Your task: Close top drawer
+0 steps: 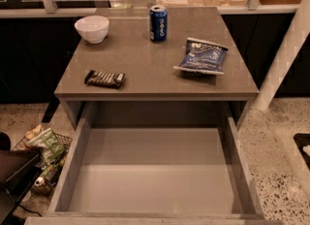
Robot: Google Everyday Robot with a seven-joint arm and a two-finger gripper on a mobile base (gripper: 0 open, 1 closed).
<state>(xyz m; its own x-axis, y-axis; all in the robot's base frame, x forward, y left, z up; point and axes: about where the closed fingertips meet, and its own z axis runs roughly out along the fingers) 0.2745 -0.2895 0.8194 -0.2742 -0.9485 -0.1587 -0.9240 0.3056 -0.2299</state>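
Top drawer [155, 185] is seen pulled far out from under the table [145, 64], with its plain grey inside bare. Its line of travel runs from the lower edge of the view straight back toward the table's body. Its front panel [145, 219] is cut by the lower edge of the view, and the handle is not shown. The claw is not seen anywhere in the camera view, so whether it is wide or narrow cannot be told, and its place can only be given as outside what is shown. It is judged that the closing push must be applied to the front panel, at the near end of the drawer, and directed away from the camera along the side walls, square to the panel so that the box is not skewed on its runners. On the table top, above the drawer's path, a white bowl [92, 28], a blue can [158, 23], a blue snack bag [201, 56] and a dark wrapped bar [104, 78] are laid, and none need be disturbed
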